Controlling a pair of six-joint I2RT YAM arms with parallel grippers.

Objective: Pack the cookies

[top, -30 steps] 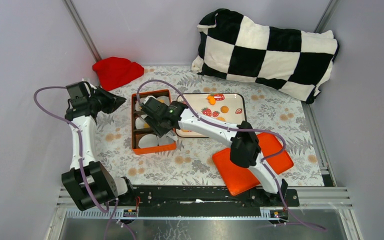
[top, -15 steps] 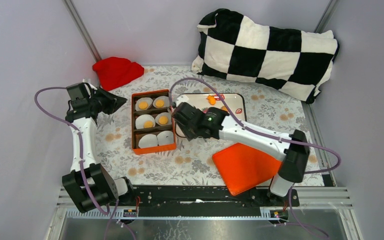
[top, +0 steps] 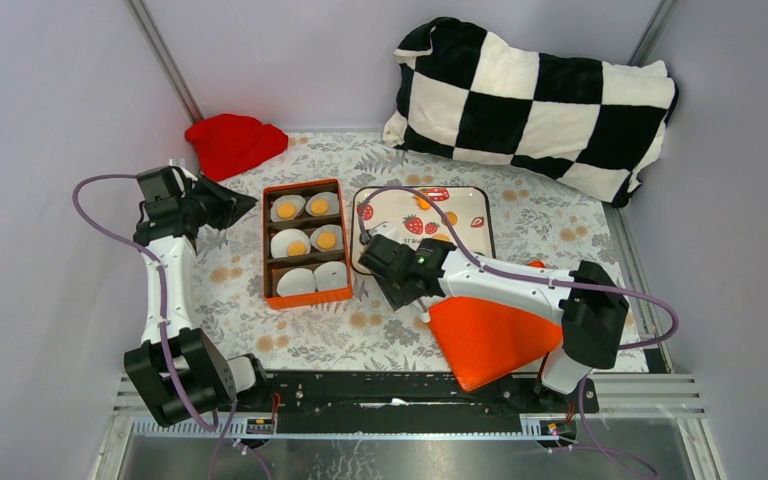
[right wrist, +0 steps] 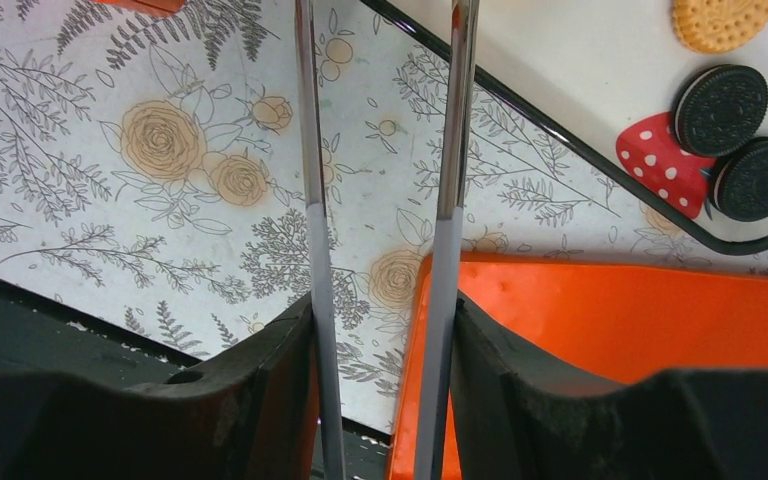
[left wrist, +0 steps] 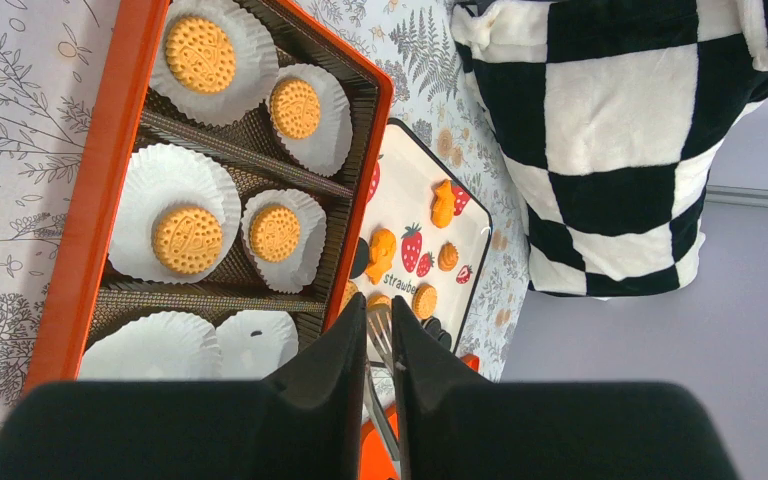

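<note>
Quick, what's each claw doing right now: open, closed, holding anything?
Left claw: closed, holding nothing.
Right claw: gripping metal tongs, blades apart, nothing between them.

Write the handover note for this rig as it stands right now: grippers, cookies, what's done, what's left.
Left gripper: shut and empty, poised beside the orange box.
Right gripper: holds metal tongs, tines apart and empty, over the tablecloth by the strawberry tray corner.
Done: four orange-yellow cookies sit in liners, filling the box's two far rows.
Left: the near row's two liners are empty; several more orange-yellow ones and a few black cookies lie on the tray.
</note>
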